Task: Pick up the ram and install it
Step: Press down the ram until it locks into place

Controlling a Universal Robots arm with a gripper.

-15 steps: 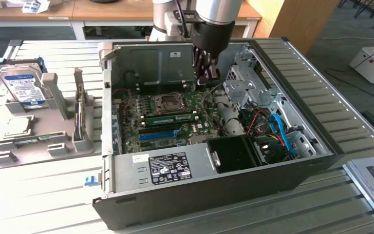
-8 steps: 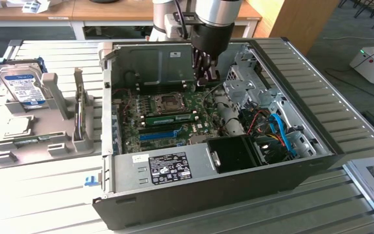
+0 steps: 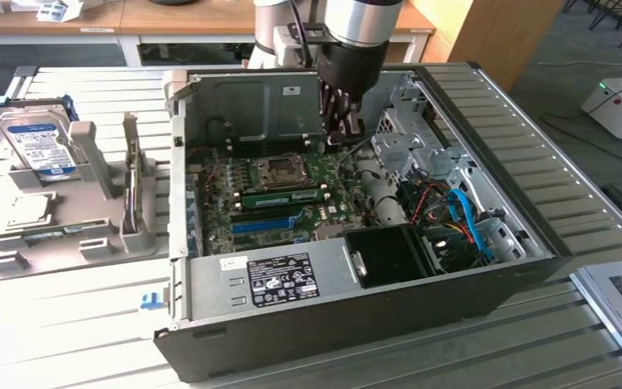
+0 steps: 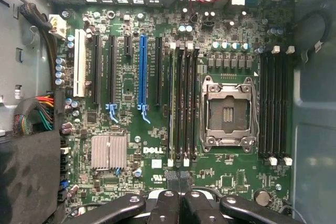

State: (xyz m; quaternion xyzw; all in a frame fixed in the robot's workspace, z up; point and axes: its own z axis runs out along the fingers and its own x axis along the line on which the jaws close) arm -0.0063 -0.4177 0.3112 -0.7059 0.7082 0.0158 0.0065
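A: Where is the ram [image 3: 282, 197] right now?

B: It lies seated in a motherboard slot inside the open computer case [image 3: 505, 275], a long green stick just below the CPU socket [image 3: 279, 168] as the exterior view shows it. In the wrist view the same stick [image 4: 172, 103] stands on edge in the first of 4 parallel slots, beside the CPU socket [image 4: 227, 114] and not far from the blue expansion slot [image 4: 142, 72].

A: And the gripper [image 3: 342, 130]?

B: It hangs inside the case above the motherboard [image 3: 262, 198], near the rear wall and well apart from the ram, toward the exterior view's right of the socket. In the wrist view the gripper [image 4: 179, 178] points down at the board close to the end of the ram slots.

A: How far apart are the fingers?

B: They are pressed together, with no gap visible between the 2 black fingertips [image 4: 172, 177]. Nothing sits between them, and they touch neither the ram nor the board, as far as I can tell.

A: Anything outside the case?

B: On the tabletop [image 3: 74, 340], at the exterior view's left, a grey fixture [image 3: 68, 235] holds a hard drive [image 3: 39, 146] upright and a CPU [image 3: 28, 211] lying flat.
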